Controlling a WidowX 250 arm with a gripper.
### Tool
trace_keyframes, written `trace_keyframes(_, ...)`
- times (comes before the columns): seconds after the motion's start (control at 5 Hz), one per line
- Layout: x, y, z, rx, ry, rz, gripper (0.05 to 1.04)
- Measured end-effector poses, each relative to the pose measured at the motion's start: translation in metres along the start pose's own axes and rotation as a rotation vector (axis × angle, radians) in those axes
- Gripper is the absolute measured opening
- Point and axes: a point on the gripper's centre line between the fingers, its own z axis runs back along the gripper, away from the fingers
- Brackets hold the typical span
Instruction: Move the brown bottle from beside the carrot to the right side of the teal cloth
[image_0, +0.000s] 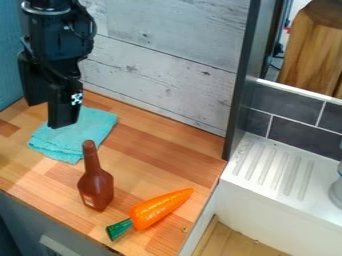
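**Jaws Spread Above Wooden Counter**

An empty black gripper (47, 115) hangs near a folded teal cloth (79, 134) toward the counter's (150, 145) back-left corner; a pale-labelled brown bottle (95, 187) and a lettered orange carrot (160, 207) sit nearer its front edge.

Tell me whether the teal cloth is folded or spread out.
Folded: the cloth lies in a compact pad, layers showing at its near edge.

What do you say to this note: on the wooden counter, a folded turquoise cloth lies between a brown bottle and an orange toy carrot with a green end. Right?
No, the middle item is wrong. The camera view shows the brown bottle between the folded turquoise cloth and the orange toy carrot with a green end. All three are on the wooden counter, as noted.
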Motion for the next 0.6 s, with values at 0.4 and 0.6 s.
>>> trace_keyframes(0.4, 0.0, -0.004, -0.01, -0.017, 0.016, -0.007, 1.001)
trace_keyframes(0.6, 0.005, -0.011, -0.015, -0.034, 0.013, -0.003, 1.001)
